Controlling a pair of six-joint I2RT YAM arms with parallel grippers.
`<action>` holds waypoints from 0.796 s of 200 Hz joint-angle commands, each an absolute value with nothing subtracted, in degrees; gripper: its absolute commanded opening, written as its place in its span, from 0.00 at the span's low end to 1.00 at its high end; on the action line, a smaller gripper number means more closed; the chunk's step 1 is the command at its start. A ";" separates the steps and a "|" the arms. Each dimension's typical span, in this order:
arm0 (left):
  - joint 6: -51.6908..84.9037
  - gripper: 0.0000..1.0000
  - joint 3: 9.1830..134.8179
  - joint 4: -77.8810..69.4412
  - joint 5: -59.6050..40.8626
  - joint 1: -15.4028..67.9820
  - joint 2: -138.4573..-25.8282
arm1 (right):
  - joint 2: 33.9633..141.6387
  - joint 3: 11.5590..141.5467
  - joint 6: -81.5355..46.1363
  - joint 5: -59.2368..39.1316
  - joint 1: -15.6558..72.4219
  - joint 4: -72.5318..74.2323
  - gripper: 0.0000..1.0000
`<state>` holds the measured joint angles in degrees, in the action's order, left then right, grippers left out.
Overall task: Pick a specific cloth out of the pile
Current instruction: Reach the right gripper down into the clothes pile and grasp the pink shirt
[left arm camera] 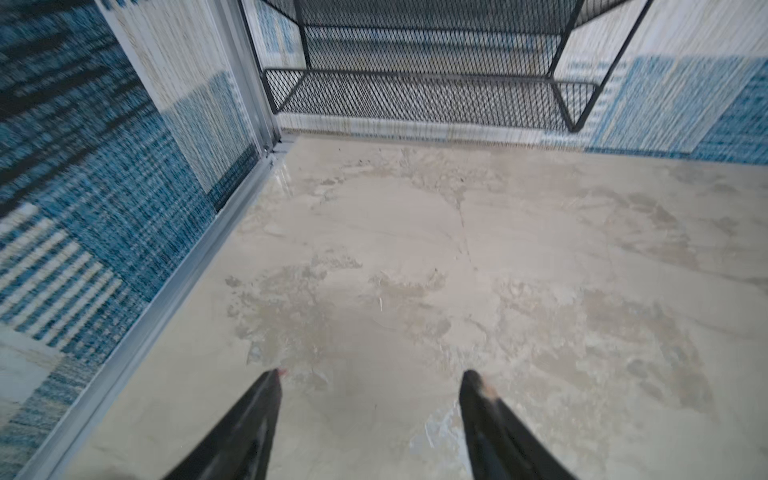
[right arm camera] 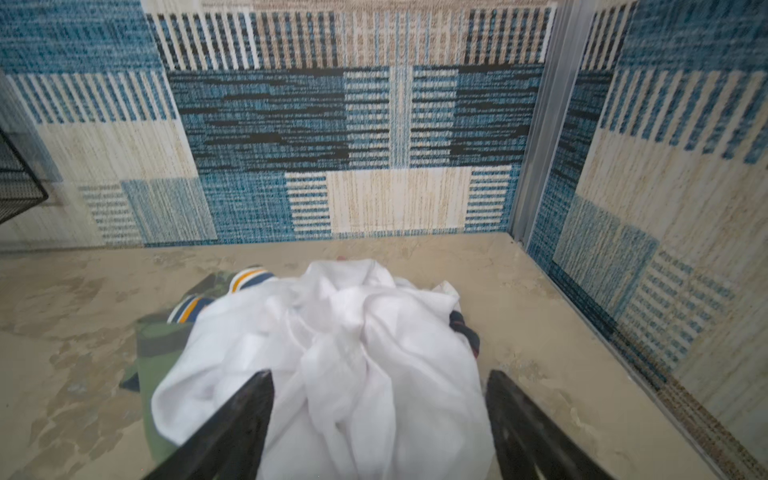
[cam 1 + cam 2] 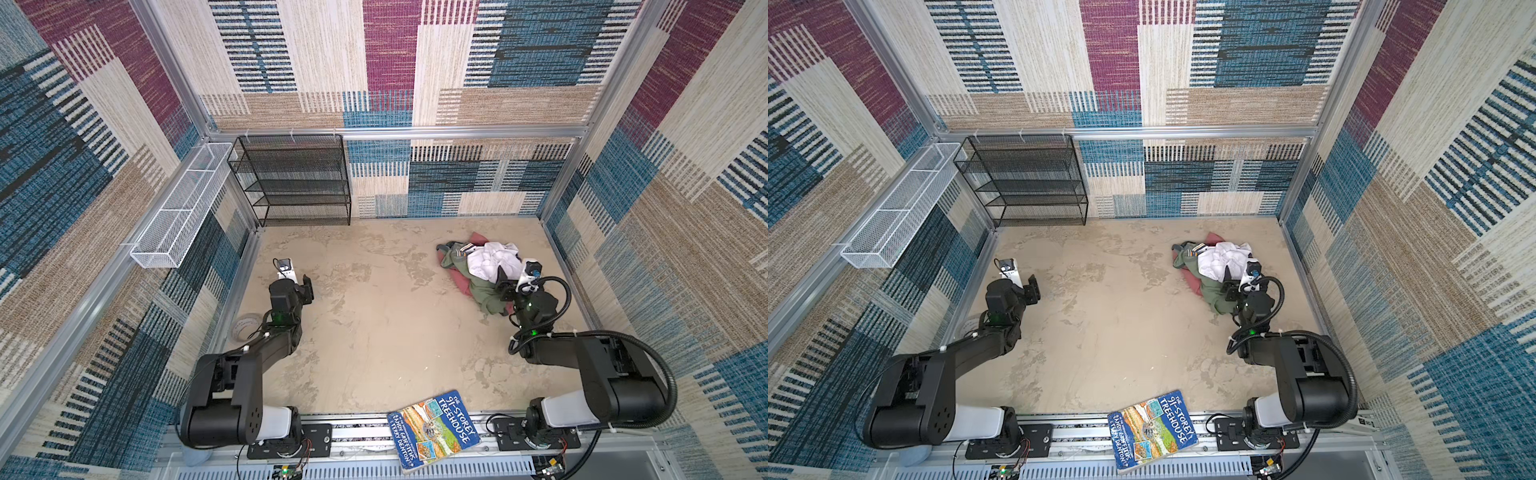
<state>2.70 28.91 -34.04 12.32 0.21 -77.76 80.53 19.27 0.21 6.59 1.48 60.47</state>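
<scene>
the cloth (image 3: 460, 284) lies mostly hidden under the pile (image 3: 482, 293). left gripper (image 1: 372, 372) and right gripper (image 2: 380, 372): jaws wide apart.

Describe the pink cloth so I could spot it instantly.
On the table, find the pile of clothes near the far right corner. The cloth peeks from under its edge, salmon pink where the olive garment and white cloth above are not.

A black mesh shelf (image 3: 291, 178) stands ahead of the left gripper (image 1: 374, 373), a white wire basket (image 3: 174, 216) to its left; a book (image 3: 434, 430) lies well behind it.
</scene>
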 commanded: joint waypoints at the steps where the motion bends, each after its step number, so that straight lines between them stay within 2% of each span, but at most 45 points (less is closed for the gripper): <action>1: 5.84 0.64 30.92 -22.57 14.85 1.01 -75.03 | 75.07 20.94 -1.45 13.00 3.16 50.35 0.81; 31: 8.54 0.59 35.47 -14.08 15.05 3.21 -71.81 | 69.60 28.39 -2.52 13.10 7.34 36.34 0.80; 70: 14.01 0.57 40.17 -8.23 13.67 6.81 -70.74 | 68.90 38.90 -3.42 5.11 14.05 19.22 0.71; 117: 14.33 0.56 44.23 -2.12 12.84 11.73 -71.42 | 74.16 44.49 -5.66 -1.10 22.73 8.37 0.59; 159: 15.65 0.57 44.08 -1.85 11.48 12.51 -70.20 | 80.08 46.89 -7.85 -5.93 23.93 4.44 0.48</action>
